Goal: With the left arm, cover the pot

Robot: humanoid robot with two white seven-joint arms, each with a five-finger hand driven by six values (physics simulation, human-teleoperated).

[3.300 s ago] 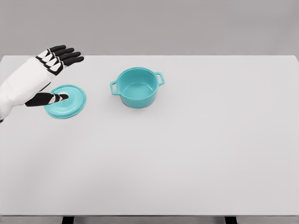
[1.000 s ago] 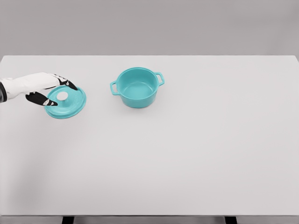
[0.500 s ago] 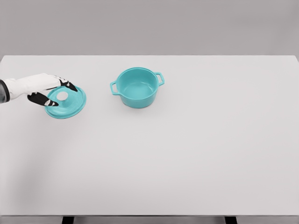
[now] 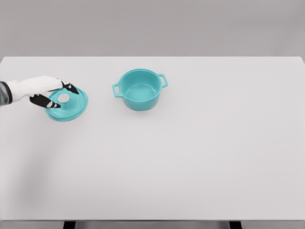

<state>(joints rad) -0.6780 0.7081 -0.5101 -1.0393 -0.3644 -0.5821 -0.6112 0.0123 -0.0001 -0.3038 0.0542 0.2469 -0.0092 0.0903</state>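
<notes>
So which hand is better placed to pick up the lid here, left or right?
Left. The left hand is already at the teal lid, its fingers bracketing the white knob. The lid lies flat on the table, left of the open pot. The right arm is out of view.

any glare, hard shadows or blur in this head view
Head view: even, diffuse light, no glare on the white table; only faint soft shadows under the teal pot and lid; everything is about equally sharp, with slight softness at the left hand, whose fingers are too small to read clearly.
</notes>
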